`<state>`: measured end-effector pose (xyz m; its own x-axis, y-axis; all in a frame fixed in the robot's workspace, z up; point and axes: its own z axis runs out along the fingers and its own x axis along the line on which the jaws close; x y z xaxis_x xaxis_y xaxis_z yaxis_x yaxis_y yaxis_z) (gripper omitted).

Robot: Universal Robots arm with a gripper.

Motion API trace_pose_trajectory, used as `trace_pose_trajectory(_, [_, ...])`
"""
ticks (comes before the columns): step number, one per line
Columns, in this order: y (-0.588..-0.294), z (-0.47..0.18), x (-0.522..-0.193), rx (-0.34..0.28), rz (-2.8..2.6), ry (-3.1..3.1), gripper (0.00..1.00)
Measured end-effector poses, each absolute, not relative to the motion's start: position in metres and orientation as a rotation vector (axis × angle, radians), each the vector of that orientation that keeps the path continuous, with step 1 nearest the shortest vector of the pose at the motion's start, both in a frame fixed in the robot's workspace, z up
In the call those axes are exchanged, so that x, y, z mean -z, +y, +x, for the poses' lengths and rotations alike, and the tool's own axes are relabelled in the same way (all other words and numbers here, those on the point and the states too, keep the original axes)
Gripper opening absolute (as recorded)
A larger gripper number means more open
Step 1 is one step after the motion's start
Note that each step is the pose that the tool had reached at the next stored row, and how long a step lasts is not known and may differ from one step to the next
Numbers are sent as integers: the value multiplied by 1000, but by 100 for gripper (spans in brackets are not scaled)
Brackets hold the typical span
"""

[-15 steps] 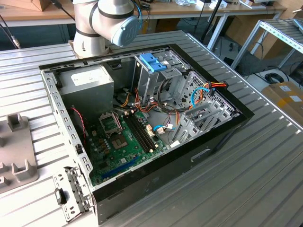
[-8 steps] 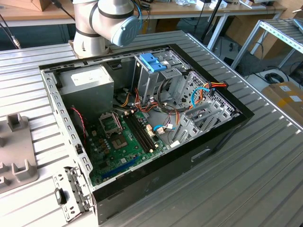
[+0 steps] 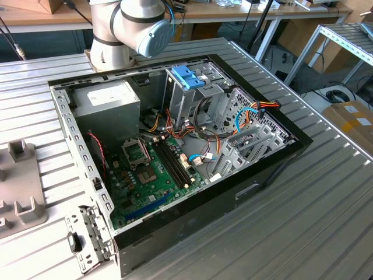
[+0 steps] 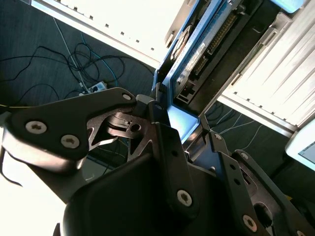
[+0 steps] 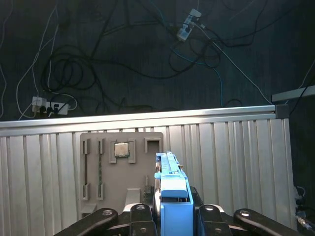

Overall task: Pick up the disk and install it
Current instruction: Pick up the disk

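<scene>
The disk (image 5: 171,194) stands edge-on in its blue plastic carrier, and my gripper (image 5: 172,216) is shut on it from both sides. It hangs above the ribbed metal table, over a grey fixture plate (image 5: 106,172). In the second wrist view the disk (image 4: 199,51) shows its connector end and blue frame just past the gripper (image 4: 174,130) and its black fingers (image 4: 162,142). In the exterior view the open computer case (image 3: 268,169) lies on the table, with a metal drive cage (image 3: 183,99) inside that carries a blue bracket (image 3: 187,76).
Inside the case are a grey power-supply box (image 3: 108,99), the green motherboard (image 3: 151,175) and loose coloured cables (image 3: 256,108). The arm's base (image 3: 125,29) stands behind the case. The grey fixture plate (image 3: 20,192) lies at the exterior view's left and holds a small chip (image 5: 121,149).
</scene>
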<state>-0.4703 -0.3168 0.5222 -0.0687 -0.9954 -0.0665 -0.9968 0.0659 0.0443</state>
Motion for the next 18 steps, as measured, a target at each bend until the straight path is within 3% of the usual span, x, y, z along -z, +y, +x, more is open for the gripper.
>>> trace_pose_trajectory(18, [-326,-470,-522,-121,-2131,2280,37])
